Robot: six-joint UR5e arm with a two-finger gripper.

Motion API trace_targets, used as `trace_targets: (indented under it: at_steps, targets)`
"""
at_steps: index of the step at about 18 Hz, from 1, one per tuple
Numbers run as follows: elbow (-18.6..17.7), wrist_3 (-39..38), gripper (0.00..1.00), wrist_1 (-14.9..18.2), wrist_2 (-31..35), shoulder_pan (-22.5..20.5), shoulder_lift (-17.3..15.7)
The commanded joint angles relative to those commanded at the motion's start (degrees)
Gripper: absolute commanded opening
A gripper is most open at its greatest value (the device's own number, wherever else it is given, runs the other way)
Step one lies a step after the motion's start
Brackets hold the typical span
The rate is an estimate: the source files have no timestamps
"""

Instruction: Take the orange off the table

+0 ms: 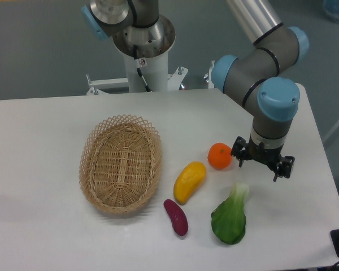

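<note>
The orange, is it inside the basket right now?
No, the orange sits on the table, right of the empty basket.

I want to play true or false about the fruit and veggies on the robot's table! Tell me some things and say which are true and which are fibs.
1. The orange is inside the basket. False: it sits on the table, to the right of the basket.
2. The basket has nothing in it. True.
3. The pincer is holding the orange. False: it hangs open just to the right of the orange, with nothing in it.
4. The yellow fruit lies between the basket and the orange. True.
5. The leafy green vegetable is at the far edge of the table. False: it lies near the front edge, below the pincer.
6. A purple vegetable lies in front of the yellow fruit. True.
</note>
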State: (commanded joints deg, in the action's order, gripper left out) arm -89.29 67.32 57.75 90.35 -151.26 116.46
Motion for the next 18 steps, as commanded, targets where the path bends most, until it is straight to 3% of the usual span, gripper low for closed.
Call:
trace_targets:
  at_steps: [5,13,18]
  targets:
    - [-1.2,0.4,1.0,-0.4,0.0,0.0,-0.8]
    - [-10.2,1.7,1.0,-0.4,-0.4,-1.8,-5.6]
    - [-12.8,3.4,1.0,-0.5,0.1,-1.2,-5.0]
